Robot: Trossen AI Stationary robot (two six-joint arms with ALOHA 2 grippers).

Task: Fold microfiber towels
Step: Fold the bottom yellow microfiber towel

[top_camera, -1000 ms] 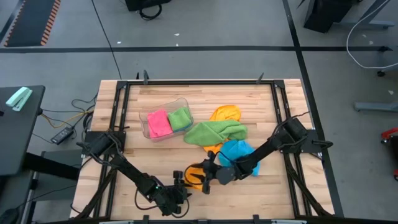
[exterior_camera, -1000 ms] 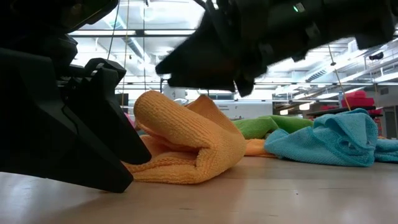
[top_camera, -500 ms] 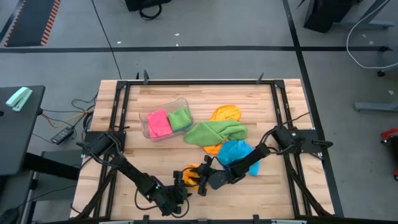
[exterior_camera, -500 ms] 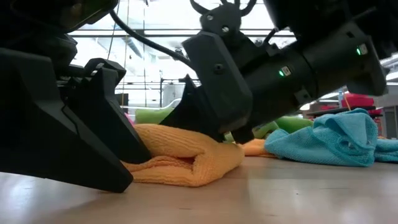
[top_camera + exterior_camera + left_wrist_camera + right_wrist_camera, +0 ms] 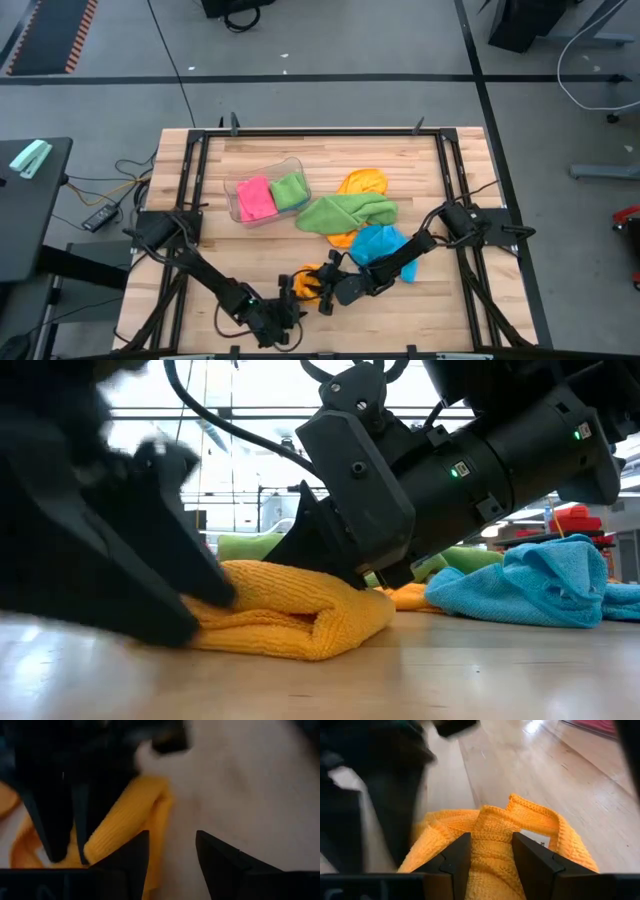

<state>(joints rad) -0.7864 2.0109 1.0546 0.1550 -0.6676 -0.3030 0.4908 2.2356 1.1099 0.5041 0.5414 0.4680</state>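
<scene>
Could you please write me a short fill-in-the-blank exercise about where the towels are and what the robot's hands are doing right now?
1. The right hand is part open around the ___ microfiber towel.
2. The clear plastic tub holds a pink folded towel and a ___ one.
3. The crumpled sky-blue towel lies beside the ___ arm.

Missing words: orange; green; right

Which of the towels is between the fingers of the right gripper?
The orange towel at the table's front edge; the right gripper is part open around its fold. The other orange, blue and green towels lie apart.
</scene>
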